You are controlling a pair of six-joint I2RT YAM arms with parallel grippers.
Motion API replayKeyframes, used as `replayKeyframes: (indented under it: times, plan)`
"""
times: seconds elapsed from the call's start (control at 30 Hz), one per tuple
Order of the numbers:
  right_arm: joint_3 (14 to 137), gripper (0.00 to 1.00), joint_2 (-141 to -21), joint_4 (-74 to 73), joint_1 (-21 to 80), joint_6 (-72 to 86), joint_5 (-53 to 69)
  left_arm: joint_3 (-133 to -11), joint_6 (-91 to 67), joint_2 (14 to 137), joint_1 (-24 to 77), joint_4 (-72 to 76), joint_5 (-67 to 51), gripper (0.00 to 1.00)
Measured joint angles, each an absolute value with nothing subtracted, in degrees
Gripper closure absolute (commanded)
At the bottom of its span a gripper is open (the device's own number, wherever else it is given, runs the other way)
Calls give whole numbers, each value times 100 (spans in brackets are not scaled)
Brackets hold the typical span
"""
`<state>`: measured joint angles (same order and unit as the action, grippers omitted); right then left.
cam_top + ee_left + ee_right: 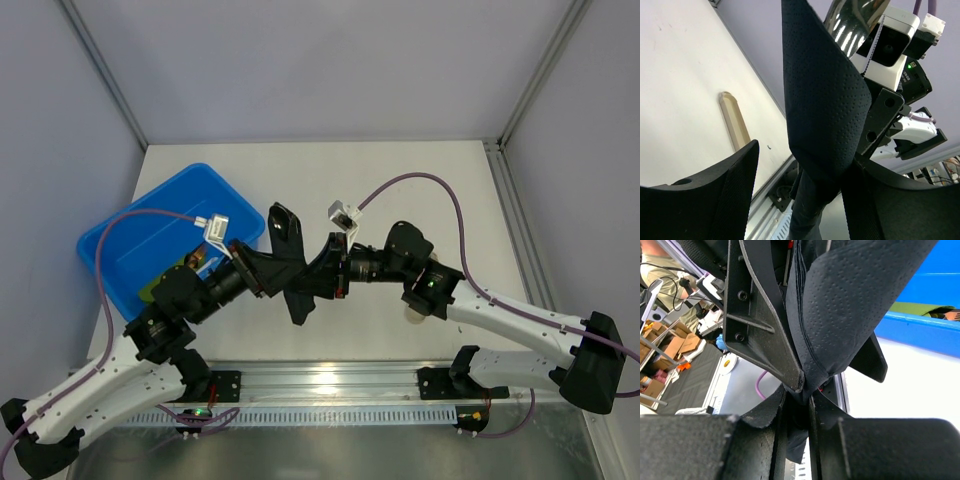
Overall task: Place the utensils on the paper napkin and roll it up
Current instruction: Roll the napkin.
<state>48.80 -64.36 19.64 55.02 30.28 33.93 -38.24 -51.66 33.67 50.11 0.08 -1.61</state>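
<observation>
Rolled paper napkin (825, 100), black, held up over the table (400, 180) near its centre, right of the blue tub (150, 230); a shiny utensil (855, 15) shows at its upper end. The right gripper (797, 435) pinches the roll's lower part; the left gripper (805, 160) is spread around it. I judge the rolling finished. Next I must set the roll down without it unfurling.

paper napkin (284, 232) right of tub (140, 245)

Left tool (805, 162) wide, right tool (805, 392) clamped
</observation>
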Motion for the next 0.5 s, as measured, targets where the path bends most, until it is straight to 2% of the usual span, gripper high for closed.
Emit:
replayKeyframes:
  times: [0.2,0.5]
  plan:
    - [4880,96,-6436,1959,5516,3028,3463,-3656,-5378,3367,5011,287,-395,37]
    - [4880,96,-6436,1903,5505,3035,3507,-3599,-5616,3546,4984,648,-740,57]
